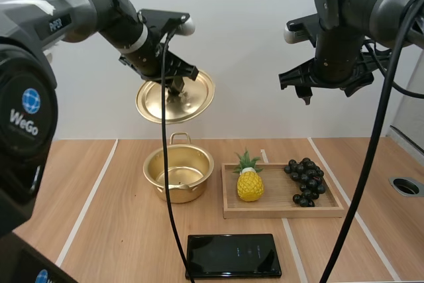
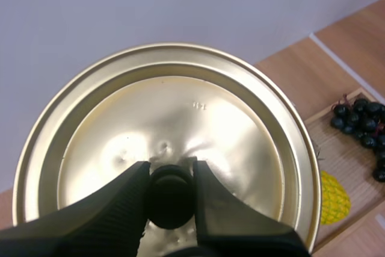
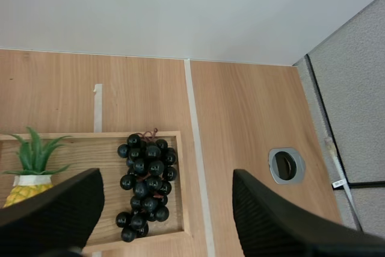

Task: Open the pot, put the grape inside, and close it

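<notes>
High view. Holds a round golden metal lid (image 1: 175,97) tilted in the air with the left gripper (image 1: 176,86), above and behind the small golden two-handled metal pot (image 1: 179,173), open and apparently empty on the pale wooden table (image 1: 119,230). Hangs the right gripper (image 1: 306,94) high over the shallow wooden tray (image 1: 285,211), well clear of the bunch of dark round grapes (image 1: 306,181) lying at the tray's right end, a yellow toy pineapple (image 1: 250,185) at its left.

Left wrist view. Pinches the lid's black knob (image 2: 171,200) from both sides, tips pressed against it. Could lose the lid should the knob slide out of so small a hold, dropping it onto the pot or the tray.

Right wrist view. Looks down with the ribbed black fingers (image 3: 60,209) spread wide, nothing between them, the grapes below the gap and nearer one finger. Might close on a few outer berries and let the bunch sag or fall short of the pot. Might scrape the tray's rim on descent. Could also clip the raised lid while carrying toward the pot, with the lid hanging close to that path.
</notes>
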Action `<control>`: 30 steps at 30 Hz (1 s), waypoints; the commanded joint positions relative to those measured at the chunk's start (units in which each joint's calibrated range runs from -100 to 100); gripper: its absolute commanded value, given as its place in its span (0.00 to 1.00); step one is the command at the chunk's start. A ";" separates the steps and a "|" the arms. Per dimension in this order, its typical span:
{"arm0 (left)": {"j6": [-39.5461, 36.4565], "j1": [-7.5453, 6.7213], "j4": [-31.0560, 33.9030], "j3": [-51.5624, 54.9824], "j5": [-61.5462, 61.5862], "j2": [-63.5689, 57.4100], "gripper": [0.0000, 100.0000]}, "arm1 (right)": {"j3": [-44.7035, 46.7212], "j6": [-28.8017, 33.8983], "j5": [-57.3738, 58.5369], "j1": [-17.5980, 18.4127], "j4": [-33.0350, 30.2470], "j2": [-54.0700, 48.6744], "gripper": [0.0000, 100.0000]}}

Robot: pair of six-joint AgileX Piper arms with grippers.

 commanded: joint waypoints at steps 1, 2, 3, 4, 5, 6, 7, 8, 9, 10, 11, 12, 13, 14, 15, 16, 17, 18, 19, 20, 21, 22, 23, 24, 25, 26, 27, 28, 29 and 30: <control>-1.59 -0.13 -0.52 -2.51 -0.61 -5.64 0.00 | 0.11 -0.22 0.10 -0.20 1.63 -0.38 1.00; -2.01 -0.13 -0.52 -3.38 -1.06 -7.33 0.00 | 0.11 -0.22 0.10 -0.20 1.87 -0.38 1.00; -2.63 -0.13 -0.52 -4.27 -1.47 -9.03 0.00 | 0.11 -0.22 0.10 -0.20 1.87 -0.38 1.00; -2.92 -0.13 -0.52 -4.92 -1.94 -10.34 0.00 | 0.11 -0.22 0.10 -0.20 1.87 -0.38 1.00; -3.13 -0.13 -0.52 -5.71 -2.40 -11.94 0.00 | 0.11 -0.22 0.10 -0.20 1.87 -0.38 1.00; -3.13 -0.13 -0.52 -6.55 -2.62 -13.43 0.00 | 0.11 -0.22 0.10 -0.20 1.87 -0.38 1.00; -3.22 -0.13 -0.52 -7.47 -2.62 -14.56 0.00 | 0.11 -0.22 0.10 -0.20 1.87 -0.38 1.00; -3.57 -0.13 -0.52 -8.36 -2.62 -15.90 0.00 | 0.11 -0.22 0.10 -0.20 1.87 -0.38 1.00; -3.77 -0.13 -0.52 -9.21 -2.62 -17.15 0.00 | 0.11 -0.22 0.10 -0.20 1.87 -0.38 1.00; -3.87 -0.13 -0.52 -9.88 -2.62 -18.13 0.00 | 0.11 -0.32 0.10 -0.20 1.87 -0.38 1.00; -3.87 -0.13 -0.52 -10.68 -2.62 -19.32 0.00 | 0.11 -0.60 0.10 -0.20 1.87 -0.38 1.00; -3.87 -0.13 -0.52 -11.48 -2.80 -20.36 0.00 | 0.25 -0.57 0.10 -0.20 1.87 -0.38 1.00; -3.87 -0.13 -0.39 -12.18 -3.18 -21.37 0.00 | 0.23 -0.66 0.10 -0.20 1.87 -0.38 1.00; -4.08 -0.13 0.13 -13.09 -3.92 -22.28 0.00 | 0.23 -0.66 0.10 -0.20 1.87 -0.38 1.00; -5.14 -0.13 1.25 -14.01 -5.04 -23.08 0.00 | 0.23 -0.66 0.10 -0.20 1.87 -0.38 1.00; -6.70 -0.13 2.40 -14.86 -6.42 -23.75 0.00 | 0.23 -0.78 0.10 -0.20 1.87 -0.38 1.00; -8.42 -0.13 4.24 -15.70 -8.20 -24.55 0.00 | 0.23 -1.04 0.10 -0.20 1.87 -0.38 1.00; -9.52 -0.13 6.04 -16.23 -9.63 -24.97 0.00 | 0.23 -1.19 0.10 -0.20 1.87 -0.38 1.00; -11.75 -0.13 8.99 -17.44 -11.33 -25.63 0.00 | 0.23 -1.52 0.10 -0.20 1.87 -0.38 1.00; -13.90 -0.13 11.83 -18.91 -12.45 -26.38 0.00 | 0.23 -1.85 0.10 -0.20 1.87 -0.38 1.00; -15.57 -0.13 14.14 -20.19 -13.10 -26.94 0.00 | 0.23 -1.85 0.10 -0.20 1.87 -0.38 1.00; -17.11 -0.13 16.44 -21.48 -13.75 -27.34 0.00 | 0.23 -1.85 0.10 -0.20 1.87 -0.38 1.00; -18.40 -0.13 18.01 -22.86 -14.32 -27.65 0.00 | 0.23 -1.85 0.10 -0.20 1.87 -0.27 1.00; -19.34 -0.13 19.56 -24.39 -14.81 -27.95 0.00 | 0.23 -1.85 0.10 -0.20 1.87 -0.27 1.00; -19.97 -0.13 20.72 -25.63 -14.91 -28.28 0.00 | 0.23 -1.85 0.10 -0.20 1.87 -0.03 1.00; -20.37 -0.13 21.28 -27.24 -15.15 -28.48 0.00 | 0.23 -1.85 0.10 -0.20 1.87 0.27 1.00; -20.36 -0.13 21.43 -29.20 -15.77 -28.74 0.00 | 0.23 -1.85 0.10 -0.20 1.87 0.88 1.00; -20.36 -0.13 21.43 -30.26 -15.99 -28.90 0.00 | 0.23 -1.85 0.10 -0.20 1.87 1.12 1.00; -20.36 -0.13 21.43 -32.37 -16.38 -29.02 0.00 | 0.52 -1.85 0.10 -0.20 1.87 1.67 1.00; -20.36 -0.13 21.43 -34.29 -16.38 -29.17 0.00 | 1.34 -1.85 0.10 -0.20 1.87 2.08 1.00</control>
